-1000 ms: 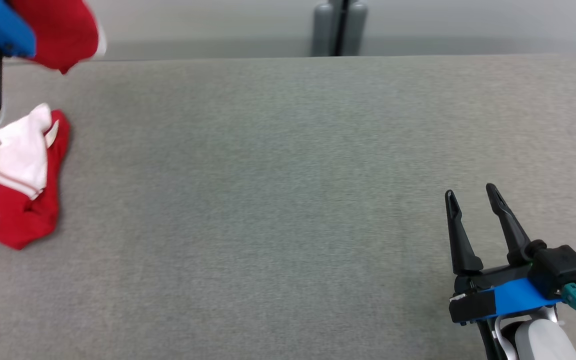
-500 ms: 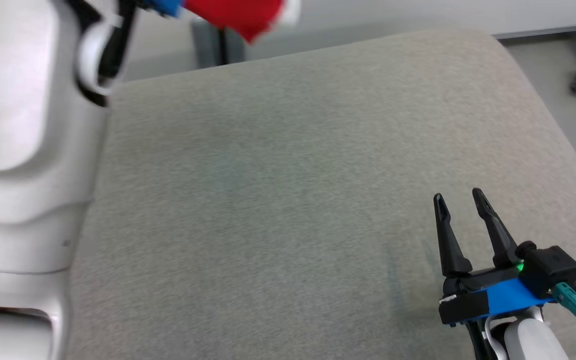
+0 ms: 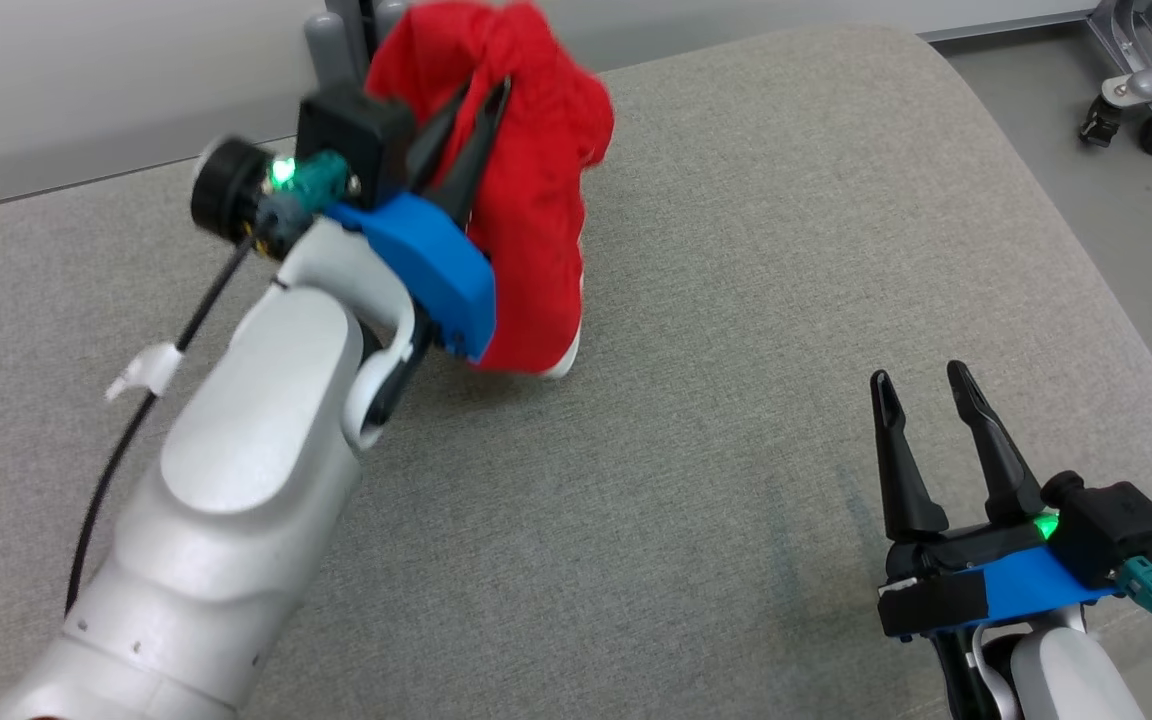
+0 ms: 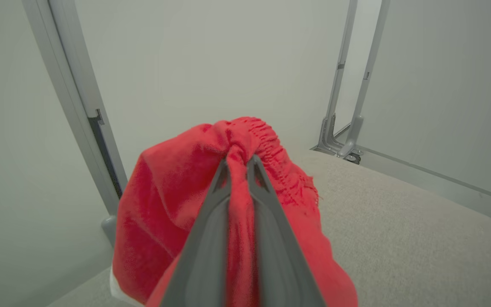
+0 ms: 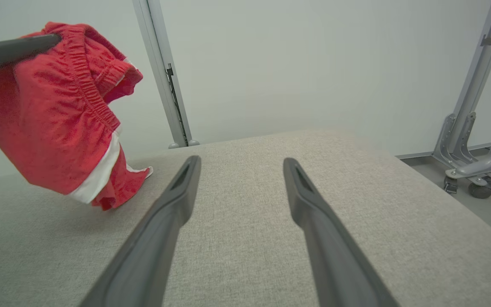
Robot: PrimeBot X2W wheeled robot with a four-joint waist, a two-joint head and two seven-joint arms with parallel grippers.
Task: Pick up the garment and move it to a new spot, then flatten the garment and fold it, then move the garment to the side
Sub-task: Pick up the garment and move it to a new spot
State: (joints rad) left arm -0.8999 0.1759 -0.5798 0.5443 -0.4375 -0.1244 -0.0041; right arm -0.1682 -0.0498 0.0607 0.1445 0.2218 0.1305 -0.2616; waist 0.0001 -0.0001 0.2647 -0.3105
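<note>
The garment (image 3: 536, 200) is a pair of red shorts with white trim, bunched and hanging from my left gripper (image 3: 486, 95), which is shut on its elastic waistband. In the left wrist view the two fingers pinch the red cloth (image 4: 173, 200) at their tips (image 4: 239, 164). The garment's (image 5: 53, 115) lower hem touches the grey padded table top (image 3: 736, 300) towards its far edge. My right gripper (image 3: 921, 380) rests open at the lower right, above bare table, nothing between its fingers (image 5: 173, 209).
The table's rounded right edge (image 3: 1086, 260) drops to the floor, where a grey wheeled frame (image 3: 1146, 90) stands. A grey post (image 5: 164, 81) rises behind the far edge, in front of a pale wall. My left forearm (image 3: 236, 480) crosses the table's left half.
The head camera has turned right, so the whole picture shifted. The garment, already held in the air a second ago, now hangs from my left gripper farther right. The right gripper stays open.
</note>
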